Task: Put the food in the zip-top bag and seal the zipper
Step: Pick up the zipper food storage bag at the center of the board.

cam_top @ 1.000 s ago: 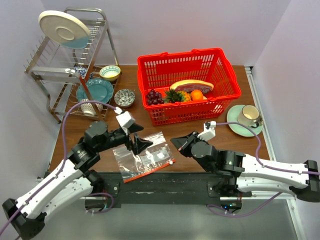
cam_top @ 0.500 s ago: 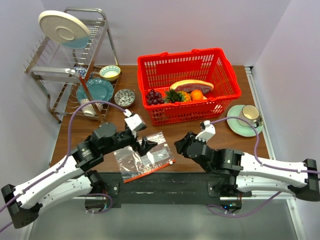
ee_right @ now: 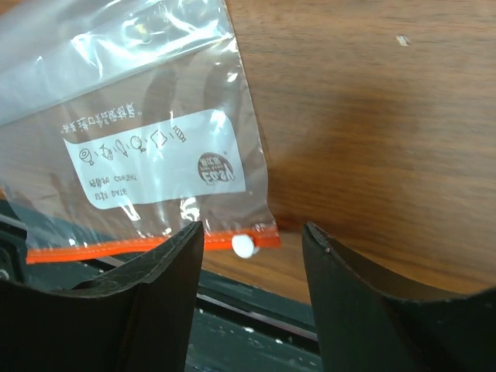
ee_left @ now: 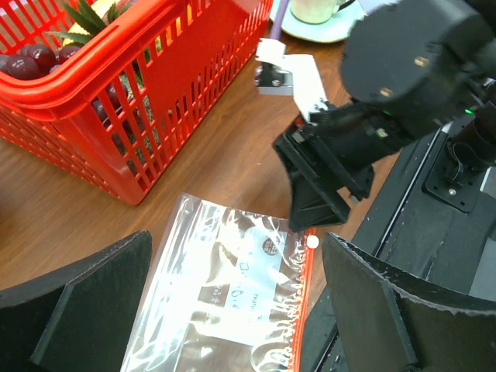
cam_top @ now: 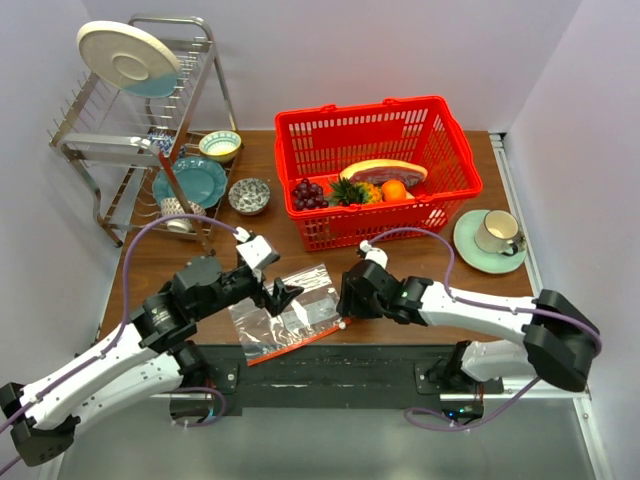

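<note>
Left gripper [cam_top: 283,293] is wide open and hovering over the middle of the bag [cam_top: 290,318], holding nothing. Right gripper [ee_right: 252,232] is partly open, low at the bag's right corner. Its jaws straddle the white slider [ee_right: 243,245] on the zipper [ee_right: 116,248], and I see a gap on both sides, so no grip.

The bag lies flat and empty at the near edge of the table [cam_top: 200,260]. The zipper runs along the side towards me, just over the black rail [cam_top: 330,365], and the label faces up.

The food is in the red basket [cam_top: 380,110] behind the bag. Grapes [cam_top: 307,192] are on the left with the pineapple [cam_top: 350,190] beside them. A melon slice [cam_top: 383,170] and an orange [cam_top: 394,189] are in there too. The basket's near mesh wall stands between the food and the bag, just beyond the bag's far edge.

My count:
- 1 bag
- 1 basket holding 4 items that I can see
- 1 dish rack [cam_top: 215,70] at far left, with a white plate [cam_top: 128,58] on top and a teal plate [cam_top: 190,180] lower down
- 2 bowls [cam_top: 220,146] [cam_top: 249,196] and a mug [cam_top: 176,213] by the rack
- 1 cup [cam_top: 497,231] on a green saucer [cam_top: 470,245] at far right

Table is dark brown wood. Pale walls close it in on three sides. Purple cables loop over both arms.
</note>
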Controlling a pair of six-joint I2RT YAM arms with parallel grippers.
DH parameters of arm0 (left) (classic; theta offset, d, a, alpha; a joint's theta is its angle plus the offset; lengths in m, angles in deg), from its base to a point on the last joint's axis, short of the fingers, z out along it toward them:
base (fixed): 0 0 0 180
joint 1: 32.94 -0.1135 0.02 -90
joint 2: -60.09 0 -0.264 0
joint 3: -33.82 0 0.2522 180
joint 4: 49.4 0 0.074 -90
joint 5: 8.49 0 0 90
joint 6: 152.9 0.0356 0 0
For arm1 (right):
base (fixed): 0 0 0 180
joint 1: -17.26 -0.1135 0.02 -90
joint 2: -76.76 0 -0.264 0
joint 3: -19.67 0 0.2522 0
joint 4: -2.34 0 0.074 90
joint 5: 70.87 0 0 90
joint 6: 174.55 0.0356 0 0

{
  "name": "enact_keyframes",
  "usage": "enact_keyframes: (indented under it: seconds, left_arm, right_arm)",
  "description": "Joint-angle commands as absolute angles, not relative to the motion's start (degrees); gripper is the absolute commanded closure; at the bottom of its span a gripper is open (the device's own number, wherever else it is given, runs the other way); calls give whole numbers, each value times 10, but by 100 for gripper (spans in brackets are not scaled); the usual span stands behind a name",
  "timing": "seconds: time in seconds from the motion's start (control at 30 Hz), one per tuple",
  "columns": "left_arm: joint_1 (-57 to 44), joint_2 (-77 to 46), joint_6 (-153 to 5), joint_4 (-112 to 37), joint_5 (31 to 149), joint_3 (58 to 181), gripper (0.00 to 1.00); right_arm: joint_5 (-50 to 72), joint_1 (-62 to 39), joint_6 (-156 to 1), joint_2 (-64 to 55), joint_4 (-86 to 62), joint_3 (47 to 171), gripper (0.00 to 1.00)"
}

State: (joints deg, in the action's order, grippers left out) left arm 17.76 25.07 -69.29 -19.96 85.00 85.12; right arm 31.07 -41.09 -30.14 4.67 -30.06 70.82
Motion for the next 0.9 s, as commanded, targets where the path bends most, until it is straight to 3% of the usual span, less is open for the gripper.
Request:
enact_keyframes:
  seconds: [0.0,0.33,0.7,0.87]
  left_arm:
    - [179,257,-693,-208,844,844,5]
    - [179,261,-690,-206,842,842,5]
    - [179,256,-690,-205,836,841,4]
    - [179,251,-687,-205,835,842,4]
  right_arm:
    - [216,-380,-327,17,-219,720,44]
    - [195,-371,-303,-25,-213,709,51]
    - [205,-373,-312,-30,-227,683,51]
    - [193,-372,-309,-58,-195,674,70]
